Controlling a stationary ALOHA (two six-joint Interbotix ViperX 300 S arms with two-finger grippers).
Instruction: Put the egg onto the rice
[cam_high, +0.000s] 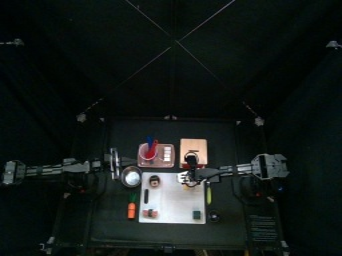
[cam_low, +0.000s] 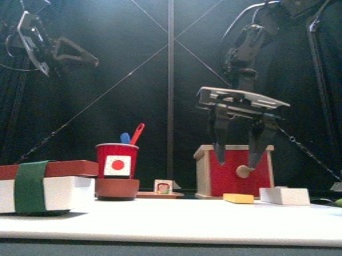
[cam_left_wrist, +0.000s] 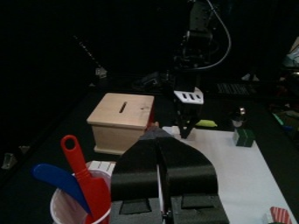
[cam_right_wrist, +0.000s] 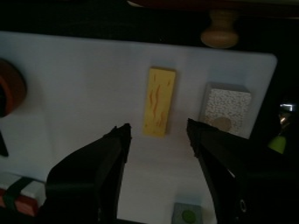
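The egg (cam_right_wrist: 160, 101), a small pale-yellow oblong block, lies flat on the white board (cam_right_wrist: 82, 79). In the front view the egg (cam_low: 238, 198) shows low beside the box. The rice (cam_right_wrist: 226, 103), a white speckled block, sits just beside the egg, a narrow gap between them; it is also the rice (cam_low: 283, 196) at the right of the front view. My right gripper (cam_right_wrist: 156, 129) hangs open over the egg's near end with nothing between its jaws. In the front view that right gripper (cam_low: 245, 118) stands above the board. My left gripper (cam_left_wrist: 163, 157) rests shut near the red cup.
A tan box with a slot (cam_left_wrist: 122, 118) stands behind the board, its wooden knob (cam_right_wrist: 219, 35) close to the egg. A red cup (cam_low: 118, 160) holds a red and a blue utensil. A large white block with a green band (cam_low: 47, 187) lies front left. A green piece (cam_left_wrist: 243, 137) sits on the board's near side.
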